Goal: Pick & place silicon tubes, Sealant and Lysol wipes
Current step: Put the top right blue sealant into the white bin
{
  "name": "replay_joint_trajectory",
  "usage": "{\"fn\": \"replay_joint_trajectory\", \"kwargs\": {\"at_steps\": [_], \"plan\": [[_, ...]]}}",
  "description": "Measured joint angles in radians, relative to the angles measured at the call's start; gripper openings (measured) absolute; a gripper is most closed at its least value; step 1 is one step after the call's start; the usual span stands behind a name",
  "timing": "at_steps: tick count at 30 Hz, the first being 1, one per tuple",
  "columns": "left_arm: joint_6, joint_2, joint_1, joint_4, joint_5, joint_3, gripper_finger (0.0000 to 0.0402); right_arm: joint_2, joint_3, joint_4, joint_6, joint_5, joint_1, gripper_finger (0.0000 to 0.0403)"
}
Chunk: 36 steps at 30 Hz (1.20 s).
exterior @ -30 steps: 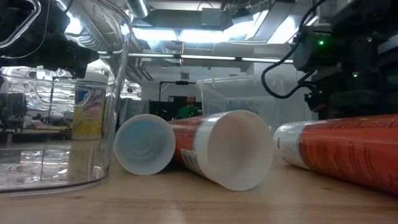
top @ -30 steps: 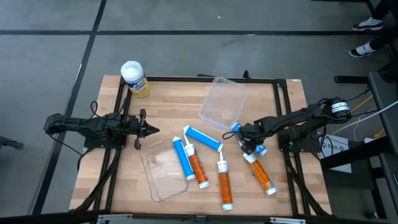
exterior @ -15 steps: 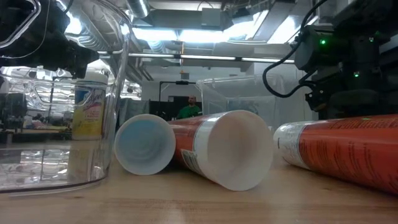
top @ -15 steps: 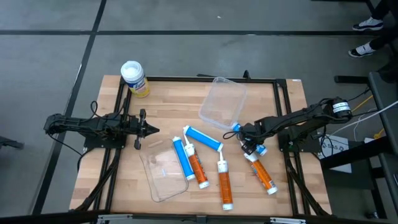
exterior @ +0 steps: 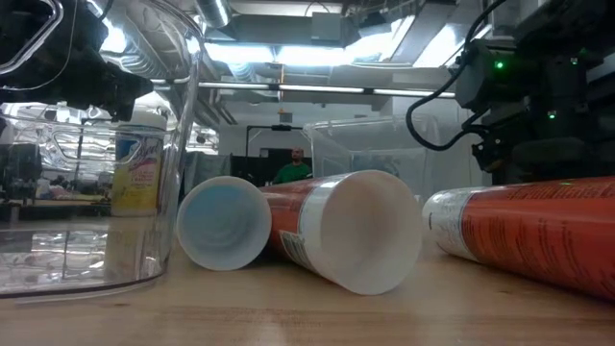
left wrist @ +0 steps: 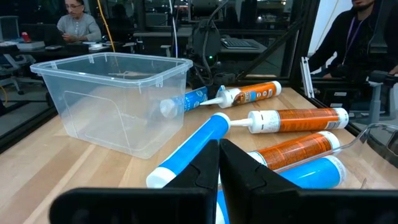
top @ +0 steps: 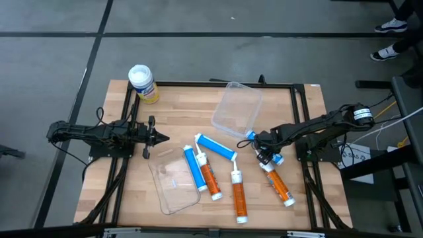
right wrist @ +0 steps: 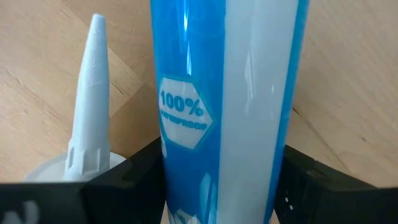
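Note:
My right gripper (top: pixel 266 151) points down over a blue tube (right wrist: pixel 224 93) at the table's right and is shut on it. The white nozzle (right wrist: pixel 90 93) of an orange tube (top: pixel 278 187) lies right beside it. Two more blue tubes (top: pixel 215 147) (top: pixel 193 168) and two orange tubes (top: pixel 210 178) (top: pixel 238 196) lie on their sides at mid-table. The yellow Lysol wipes canister (top: pixel 142 82) stands upright at the far left corner. My left gripper (top: pixel 160 137) waits shut and level at the left. My right gripper pinches the blue tube's round body (right wrist: pixel 180 155) between its two fingers (right wrist: pixel 134 171), about midway along its length. The fingers come from above, pointing down, and lie across the tube. The tube lies level over the wooden top; its two ends (top: pixel 250 135) show past the gripper.
A clear bin (top: pixel 236 109) sits at the far middle, and a second clear container (top: pixel 173 186) at the near left. A black frame (top: pixel 301 132) borders the tabletop. People sit in the room beyond the table.

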Motion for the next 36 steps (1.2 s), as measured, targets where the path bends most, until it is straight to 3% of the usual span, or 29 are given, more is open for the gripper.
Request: {"fn": "replay_joint_trajectory", "kwargs": {"at_steps": [7,26,36], "plan": [[0.0,0.0,0.0,0.0,0.0,0.0,0.001,-0.013,-0.005,0.003,0.003,0.007,0.002,0.022],[0.0,0.0,0.0,0.0,0.0,0.0,0.0007,-0.207,-0.128,0.11,0.139,0.123,0.07,0.0218],[0.0,0.0,0.0,0.0,0.0,0.0,0.0012,-0.278,-0.197,0.218,0.138,0.26,0.069,0.0216]]}}
